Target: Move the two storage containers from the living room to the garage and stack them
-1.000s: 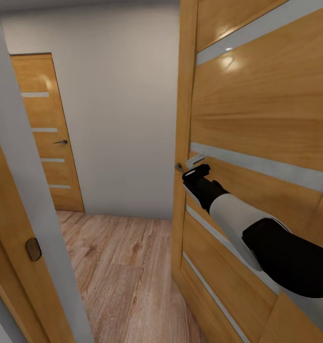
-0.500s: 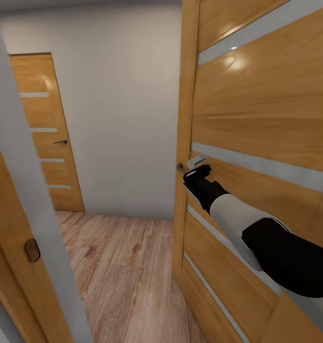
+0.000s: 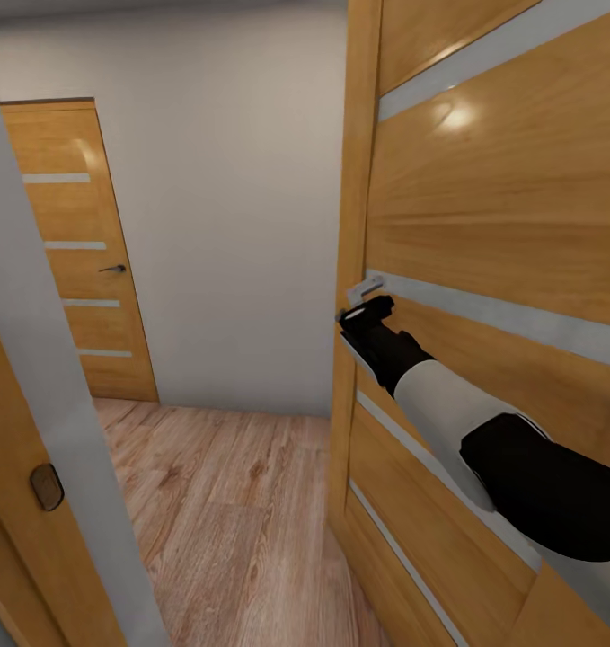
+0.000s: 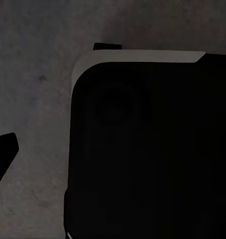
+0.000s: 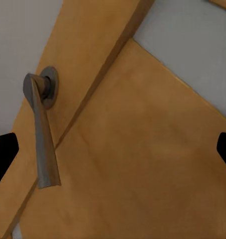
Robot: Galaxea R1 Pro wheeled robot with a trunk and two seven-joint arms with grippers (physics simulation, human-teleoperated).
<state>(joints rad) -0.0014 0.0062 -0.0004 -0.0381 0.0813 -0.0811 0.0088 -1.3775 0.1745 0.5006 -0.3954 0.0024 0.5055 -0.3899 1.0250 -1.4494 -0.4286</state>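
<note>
Right end effector [image 3: 367, 314] spread wide against the honey-brown wooden door with grey stripes [image 3: 493, 234], beside its grey metal lever handle [image 5: 43, 134]. Push steadily near that edge, base following.

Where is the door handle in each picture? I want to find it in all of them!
Head view: the door handle sits at the near door's edge, just above the right claw.
Right wrist view: the handle hangs down on the door, close to one claw tip.
Left wrist view: a dark shape before a grey surface.
Shared landmark: the orange door's grey stripe, in the head and right wrist views.
</note>
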